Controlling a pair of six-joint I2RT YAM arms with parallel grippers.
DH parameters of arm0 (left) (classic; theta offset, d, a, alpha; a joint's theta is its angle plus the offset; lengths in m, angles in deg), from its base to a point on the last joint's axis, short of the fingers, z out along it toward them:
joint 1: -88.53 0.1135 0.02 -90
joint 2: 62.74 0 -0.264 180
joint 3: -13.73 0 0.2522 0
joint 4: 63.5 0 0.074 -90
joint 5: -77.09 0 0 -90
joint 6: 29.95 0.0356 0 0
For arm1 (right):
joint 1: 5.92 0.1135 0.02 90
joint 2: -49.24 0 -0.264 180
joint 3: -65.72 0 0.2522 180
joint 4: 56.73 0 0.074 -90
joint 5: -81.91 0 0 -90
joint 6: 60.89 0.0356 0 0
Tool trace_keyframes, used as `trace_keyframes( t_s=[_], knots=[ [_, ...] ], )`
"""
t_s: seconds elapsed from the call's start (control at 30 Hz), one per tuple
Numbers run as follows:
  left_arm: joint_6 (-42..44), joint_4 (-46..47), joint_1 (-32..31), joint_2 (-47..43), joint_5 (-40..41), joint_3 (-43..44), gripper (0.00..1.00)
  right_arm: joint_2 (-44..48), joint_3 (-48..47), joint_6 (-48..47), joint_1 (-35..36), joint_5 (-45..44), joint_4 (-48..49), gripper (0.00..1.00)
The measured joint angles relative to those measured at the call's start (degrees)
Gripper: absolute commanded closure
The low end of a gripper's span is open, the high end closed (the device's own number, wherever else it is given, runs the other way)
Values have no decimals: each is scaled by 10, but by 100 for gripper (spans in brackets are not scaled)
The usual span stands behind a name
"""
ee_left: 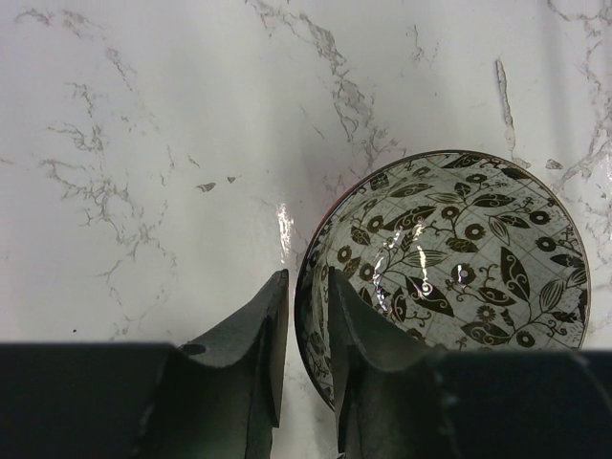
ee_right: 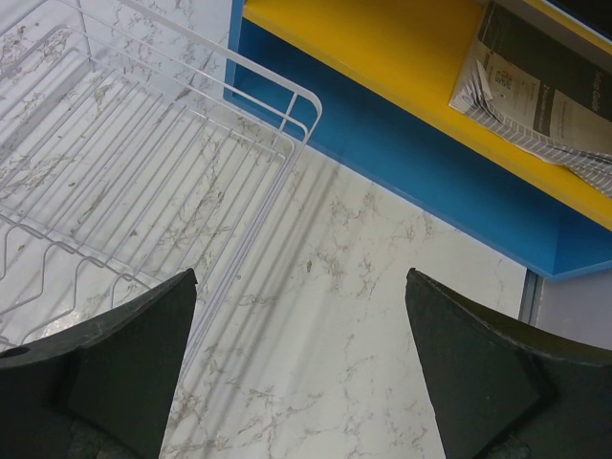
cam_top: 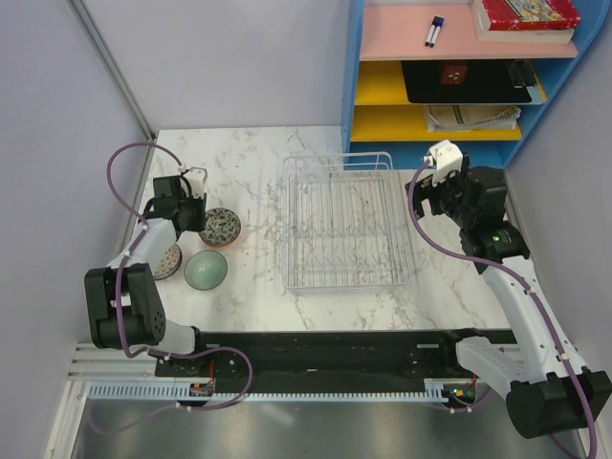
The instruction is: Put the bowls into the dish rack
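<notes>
A bowl with a dark leaf-and-flower pattern (cam_top: 221, 227) (ee_left: 459, 258) sits on the marble table left of the dish rack (cam_top: 344, 225) (ee_right: 143, 143). My left gripper (cam_top: 198, 212) (ee_left: 307, 277) straddles its left rim, one finger inside and one outside. The jaws are narrow, with slim gaps still showing beside the rim. A plain pale green bowl (cam_top: 206, 270) lies nearer, and another patterned bowl (cam_top: 167, 260) is partly hidden under the left arm. My right gripper (cam_top: 428, 186) (ee_right: 301, 277) hangs wide open and empty over bare marble, right of the rack's far corner.
A blue and yellow shelf unit (cam_top: 459, 86) (ee_right: 382, 143) stands at the back right, with a folded newspaper (ee_right: 545, 86) on its lowest shelf. The rack holds nothing. Grey walls close in on the left and right.
</notes>
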Motion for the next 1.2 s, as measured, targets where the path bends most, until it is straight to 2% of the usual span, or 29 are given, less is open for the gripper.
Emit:
trace_keyframes(
  t_s=[0.77, 0.87, 0.9, 1.03, 1.07, 1.1, 1.2],
  knots=[
    [0, -30, 0, 7, 0, 12, 65, -2, 0, 0, 0, 0, 0, 2],
    [0, -30, 0, 11, 0, 15, 70, -2, 0, 0, 0, 0, 0, 2],
    [0, -30, 0, 11, 0, 15, 76, -2, 0, 0, 0, 0, 0, 2],
    [2, -30, 0, 11, 2, 15, 84, -3, 0, 0, 0, 0, 0, 2],
    [2, -30, 0, 11, 1, 15, 88, -3, 0, 0, 0, 0, 0, 2],
    [2, -30, 0, 11, 0, 16, 98, -3, 0, 0, 0, 0, -1, 2],
    [2, -29, 0, 11, -5, 22, 98, -3, 0, 0, 0, 0, -1, 2]
  ],
)
